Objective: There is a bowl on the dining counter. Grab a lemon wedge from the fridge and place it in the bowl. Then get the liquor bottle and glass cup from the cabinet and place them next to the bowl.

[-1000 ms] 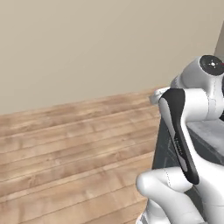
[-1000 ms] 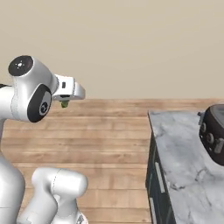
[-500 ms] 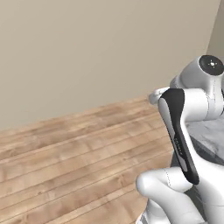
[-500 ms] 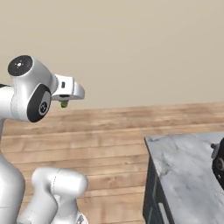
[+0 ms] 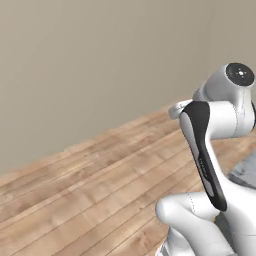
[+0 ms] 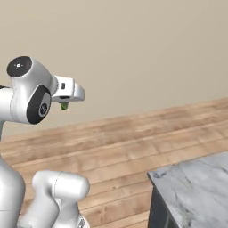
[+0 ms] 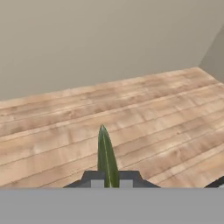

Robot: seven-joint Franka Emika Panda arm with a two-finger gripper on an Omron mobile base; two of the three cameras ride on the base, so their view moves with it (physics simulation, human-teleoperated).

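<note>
Only sideways, marble dining counter (image 6: 196, 187); up close, hand-pinched lemon wedge (image 7: 107, 159).

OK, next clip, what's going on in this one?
The arm carries a thin green lemon wedge pinched in its shut gripper, held out over a wooden floor. A corner of marble counter lies at the lower right of the right base view. The wedge is not in any bowl yet.

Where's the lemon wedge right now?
The lemon wedge is pinched in the gripper, a green sliver over the wood floor in the hand view; right base view shows it beneath the hand.
</note>
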